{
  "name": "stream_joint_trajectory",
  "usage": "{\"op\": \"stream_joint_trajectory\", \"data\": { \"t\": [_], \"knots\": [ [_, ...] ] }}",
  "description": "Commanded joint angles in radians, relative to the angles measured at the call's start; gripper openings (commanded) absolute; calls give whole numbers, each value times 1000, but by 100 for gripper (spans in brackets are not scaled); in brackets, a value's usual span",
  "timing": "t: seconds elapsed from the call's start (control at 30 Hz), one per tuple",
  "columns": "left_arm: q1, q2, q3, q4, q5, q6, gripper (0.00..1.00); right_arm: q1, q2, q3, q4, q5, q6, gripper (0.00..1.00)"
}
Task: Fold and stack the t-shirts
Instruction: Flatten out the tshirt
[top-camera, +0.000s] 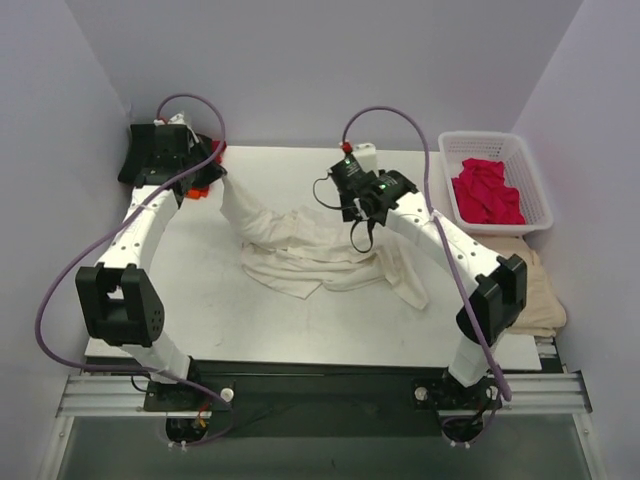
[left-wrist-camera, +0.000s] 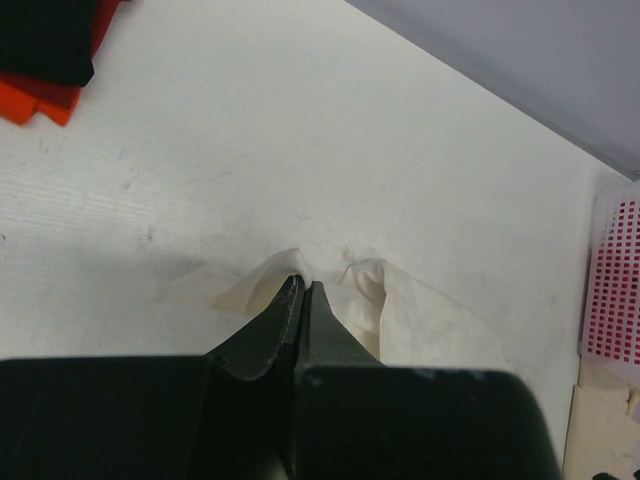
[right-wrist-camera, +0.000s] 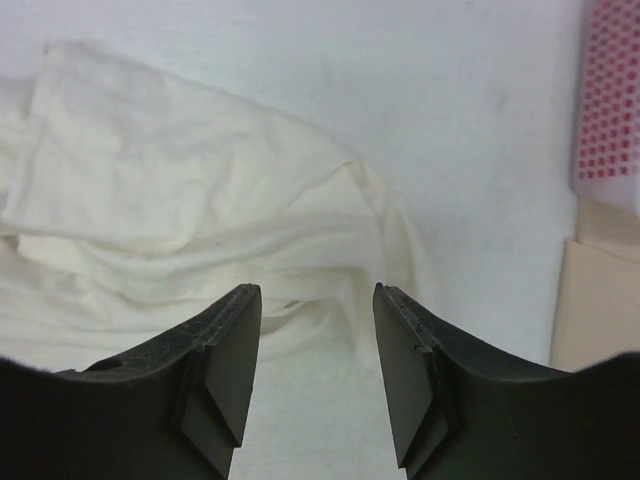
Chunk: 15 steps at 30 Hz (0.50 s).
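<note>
Centre of the frame: a plain cream-white shirt (top-camera: 310, 245) on a white table (top-camera: 200, 300). Upper left: a black shirt (left-wrist-camera: 40, 40) over an orange-red shirt (left-wrist-camera: 35, 100). Right side: a crimson shirt (top-camera: 487, 190) in a white lattice basket (top-camera: 480, 143), with a tan cloth (top-camera: 540, 290) below it

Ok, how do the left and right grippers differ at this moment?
The left gripper is shut, pinching an edge of the cream t-shirt; the right gripper is open and holds nothing. The left gripper is by the far left corner of the table; the right gripper hangs near the middle, over the shirt. Both are black and two-fingered.
</note>
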Motion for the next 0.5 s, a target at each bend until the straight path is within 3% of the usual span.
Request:
{"op": "stream_joint_trajectory", "data": {
  "t": [0.0,0.17,0.47],
  "knots": [
    [-3,56,99,95,16,15,0,47,95,62,-25,-124,-89,47],
    [-3,148,200,161,43,3,0,83,210,183,-21,-242,-126,37],
    [-5,317,358,214,88,-71,0,132,334,337,-19,-343,-195,38]
  ]
}}
